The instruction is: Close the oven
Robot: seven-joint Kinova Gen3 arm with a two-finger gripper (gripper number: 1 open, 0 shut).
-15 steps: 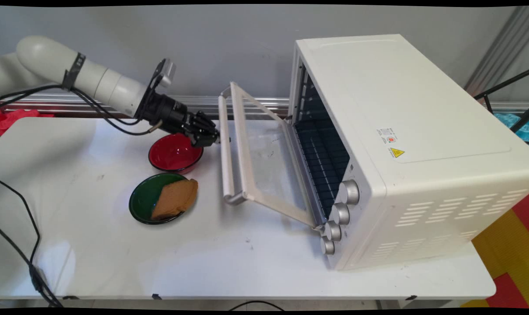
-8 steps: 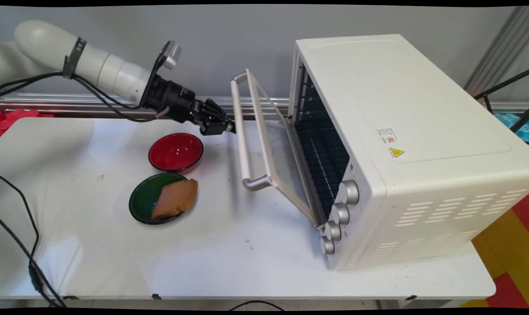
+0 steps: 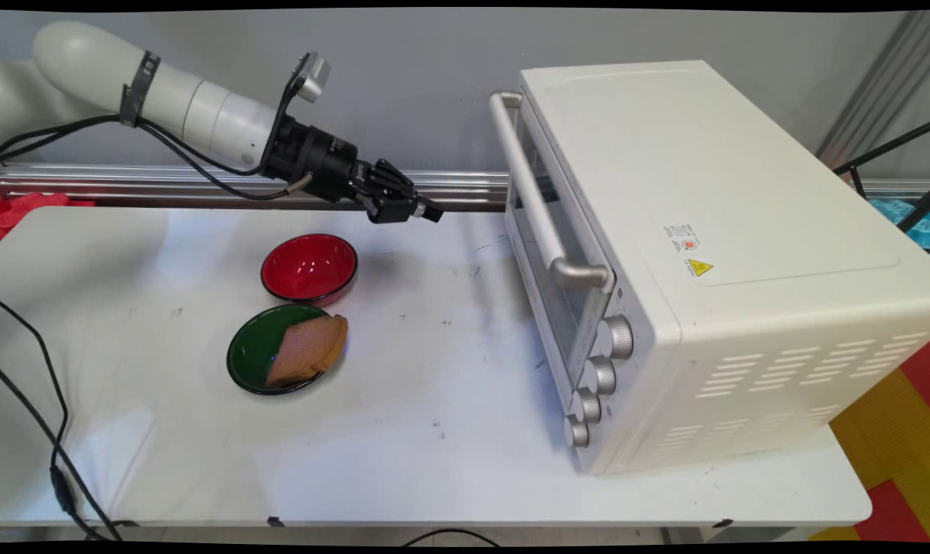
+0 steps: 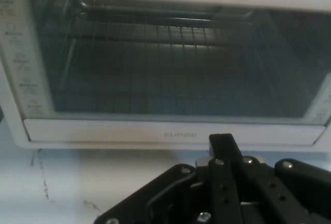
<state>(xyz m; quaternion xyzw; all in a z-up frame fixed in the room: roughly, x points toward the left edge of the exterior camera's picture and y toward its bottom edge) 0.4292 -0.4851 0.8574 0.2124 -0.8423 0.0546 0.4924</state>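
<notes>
The black two-finger gripper (image 3: 422, 212) hangs in the air above the white table (image 3: 434, 462), pointing toward the one large white toaster oven (image 3: 711, 261) that stands on the table's right half. Its two fingers are pressed together and hold nothing; in the hand view they show as a single black stub (image 4: 223, 146) rising from the linkage. A clear gap of bare table separates the gripper from the oven front.

The oven's glass door (image 3: 545, 254) is closed, upright against the body, with one silver bar handle (image 3: 538, 208) running across its top edge. Through the glass (image 4: 170, 58) the hand view shows a wire rack inside. Four round silver knobs (image 3: 599, 375) sit in a column on the oven's near end, beside the door. A small yellow warning sticker (image 3: 698, 268) lies on the oven's top panel.

Two bowls stand on the table to the left of the oven, below and left of the gripper, well apart from it. One is a glossy red bowl (image 3: 309, 268), empty. Just in front of it, nearly touching, is one dark green bowl (image 3: 253, 355), which carries one brown slice of bread (image 3: 307, 350) leaning over its right rim.

Black cables (image 3: 34, 400) trail from the arm along the table's left edge.
</notes>
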